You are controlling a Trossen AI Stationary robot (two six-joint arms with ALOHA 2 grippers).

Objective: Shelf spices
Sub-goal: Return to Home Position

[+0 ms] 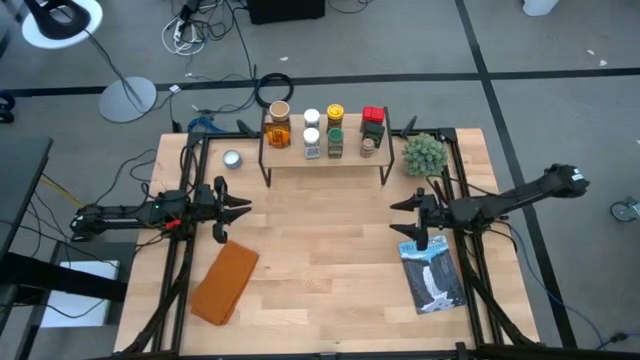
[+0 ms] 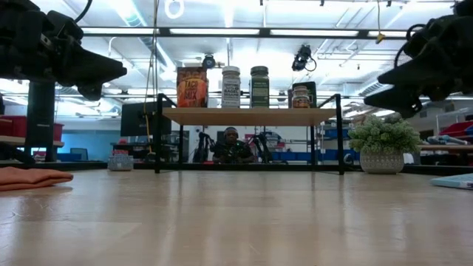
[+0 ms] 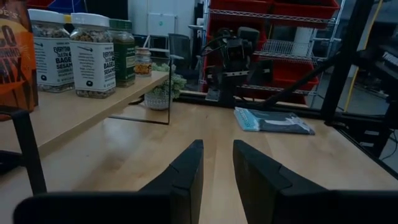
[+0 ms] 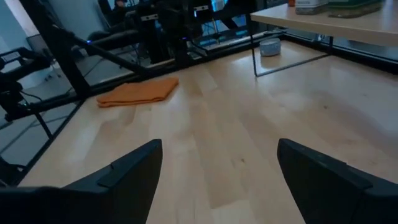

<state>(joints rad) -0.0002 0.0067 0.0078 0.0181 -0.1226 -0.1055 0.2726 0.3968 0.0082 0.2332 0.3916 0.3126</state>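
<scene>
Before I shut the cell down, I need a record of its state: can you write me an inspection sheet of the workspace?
Surface: light wooden table; no spills seen.
Job's things: spice jars and an orange pouch stand on the shelf; none seen on the table.
Clutter: orange cloth, blue packet, silver tin, plant.
Grippers: left gripper over the table's left side between tin and cloth, fingers a narrow gap apart, empty; right gripper over the right side by the packet's far end, wide open, empty.
Cables: loose cables on the floor beyond the table.
Surroundings: lamp base; a person sits beyond the shelf.
</scene>
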